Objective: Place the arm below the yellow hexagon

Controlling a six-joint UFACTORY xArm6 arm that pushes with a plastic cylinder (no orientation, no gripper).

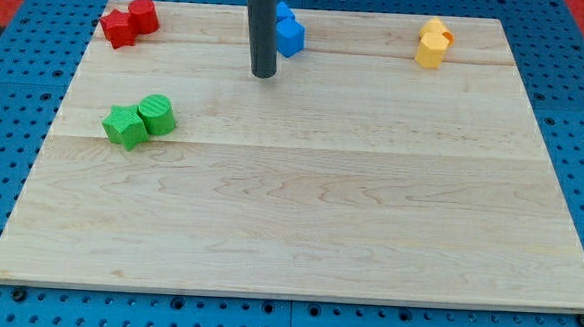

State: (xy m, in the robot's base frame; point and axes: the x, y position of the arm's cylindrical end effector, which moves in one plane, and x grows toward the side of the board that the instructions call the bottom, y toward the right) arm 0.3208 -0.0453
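Note:
Two yellow blocks sit together at the view's top right; the lower one point(429, 52) looks like the yellow hexagon, and the upper one point(437, 33) touches it. My tip point(264, 75) rests on the board near the top centre, far to the left of the yellow blocks. It stands just left of and slightly below a pair of blue blocks point(290, 33), whose left part is hidden by the rod.
A red star point(118, 27) and a red cylinder point(144, 16) touch at the top left corner. A green star point(125, 127) and a green cylinder point(157, 114) touch at the left middle. The wooden board point(299, 214) lies on a blue pegboard.

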